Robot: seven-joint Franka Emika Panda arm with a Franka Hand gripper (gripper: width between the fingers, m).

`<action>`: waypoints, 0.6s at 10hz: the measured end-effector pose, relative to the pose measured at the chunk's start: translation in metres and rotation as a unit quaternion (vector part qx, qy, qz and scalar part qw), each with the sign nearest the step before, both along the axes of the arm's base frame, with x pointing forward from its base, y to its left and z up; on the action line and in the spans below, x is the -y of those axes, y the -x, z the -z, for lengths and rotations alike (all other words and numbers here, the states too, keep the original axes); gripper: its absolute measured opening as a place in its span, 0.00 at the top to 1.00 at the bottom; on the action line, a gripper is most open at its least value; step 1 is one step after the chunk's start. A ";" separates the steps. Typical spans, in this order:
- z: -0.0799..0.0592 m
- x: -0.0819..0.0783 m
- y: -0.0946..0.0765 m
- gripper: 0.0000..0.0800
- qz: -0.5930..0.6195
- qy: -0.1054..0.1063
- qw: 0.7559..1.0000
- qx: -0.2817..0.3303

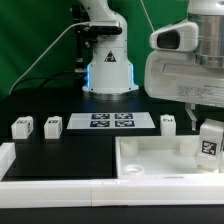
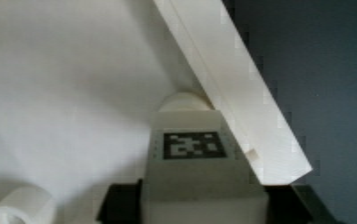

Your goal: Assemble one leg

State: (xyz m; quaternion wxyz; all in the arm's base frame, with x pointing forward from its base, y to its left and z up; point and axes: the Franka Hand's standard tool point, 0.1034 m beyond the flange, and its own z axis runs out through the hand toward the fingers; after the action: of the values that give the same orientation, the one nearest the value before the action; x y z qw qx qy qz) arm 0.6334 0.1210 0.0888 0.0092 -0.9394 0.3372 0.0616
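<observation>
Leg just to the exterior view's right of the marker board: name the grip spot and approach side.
Probably pinch the loose leg across its flat opposite sides, coming from above: it sits clear of the marker board, sides and top exposed.

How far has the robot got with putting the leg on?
Looks done: one leg is picked up, gripped in the end effector. In hand: it is held at a corner of the tabletop, on the exterior view's right; whether it is seated cannot be told. Left: fixing it in. Three other legs lie loose near the marker board.
</observation>
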 end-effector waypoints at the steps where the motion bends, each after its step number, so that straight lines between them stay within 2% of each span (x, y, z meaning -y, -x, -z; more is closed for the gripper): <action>1: 0.000 0.000 0.000 0.63 0.053 0.004 0.999 -0.003; 6: 0.000 -0.003 0.001 0.63 0.226 0.021 0.974 -0.015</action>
State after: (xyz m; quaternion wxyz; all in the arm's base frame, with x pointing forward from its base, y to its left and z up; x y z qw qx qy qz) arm 0.6328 0.1236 0.0885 -0.0021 -0.8377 0.5423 0.0649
